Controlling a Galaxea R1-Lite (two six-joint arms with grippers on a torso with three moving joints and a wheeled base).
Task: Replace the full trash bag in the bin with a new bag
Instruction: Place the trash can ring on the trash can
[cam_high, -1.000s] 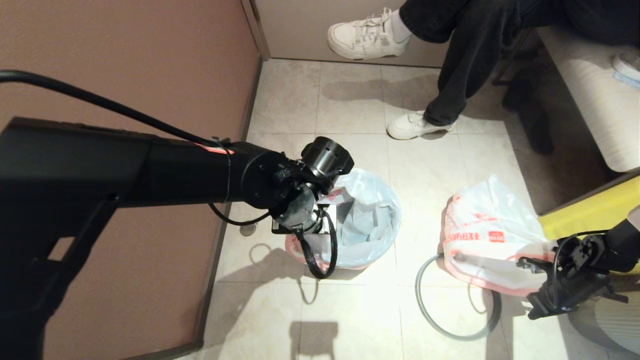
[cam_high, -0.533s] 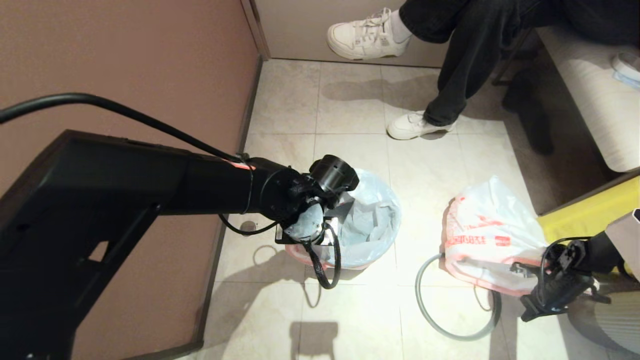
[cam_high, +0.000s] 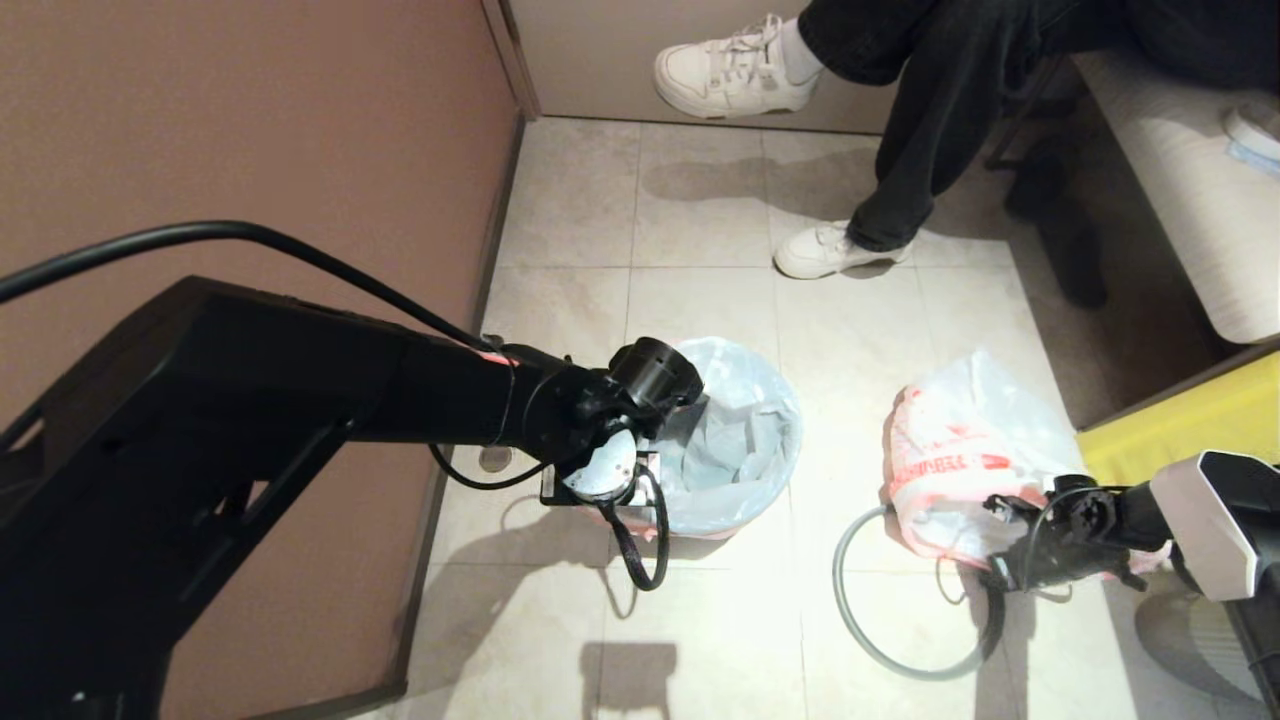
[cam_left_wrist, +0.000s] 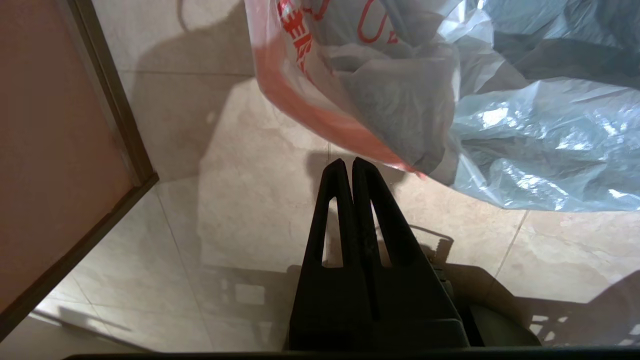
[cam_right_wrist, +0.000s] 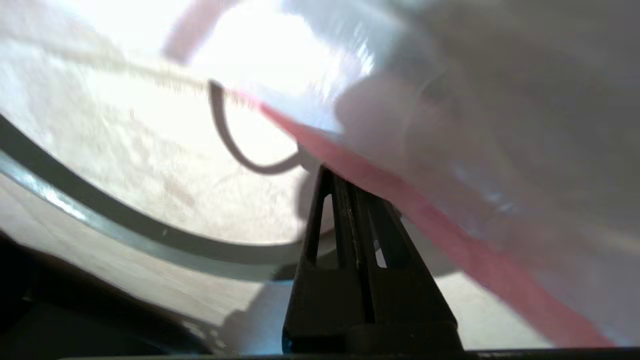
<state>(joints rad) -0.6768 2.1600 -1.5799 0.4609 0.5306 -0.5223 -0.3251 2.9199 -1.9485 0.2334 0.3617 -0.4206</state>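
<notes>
The new bag (cam_high: 735, 445) lines the bin, its pink hem (cam_left_wrist: 300, 107) folded down outside; the bin (cam_left_wrist: 395, 105) shows only as a pale shape through the plastic. My left gripper (cam_left_wrist: 348, 162) is shut and empty just below that hem on the bin's wall-side; in the head view the wrist (cam_high: 610, 450) hides it. The full trash bag (cam_high: 965, 455) lies on the floor to the right. My right gripper (cam_high: 1000, 572) is at its near hem, shut, with the pink band (cam_right_wrist: 380, 182) running into the fingertips (cam_right_wrist: 327, 175). The grey ring (cam_high: 850, 610) lies on the tiles beside it.
A brown wall with a dark skirting (cam_left_wrist: 115, 115) runs close on the left of the bin. A seated person's legs and white shoes (cam_high: 835, 250) are beyond it. A sofa (cam_high: 1190, 190) and a yellow object (cam_high: 1180, 425) stand at the right.
My left arm has sunk, bringing its wrist lower beside the bin. My right gripper has moved left and the full bag has stayed about where it was.
</notes>
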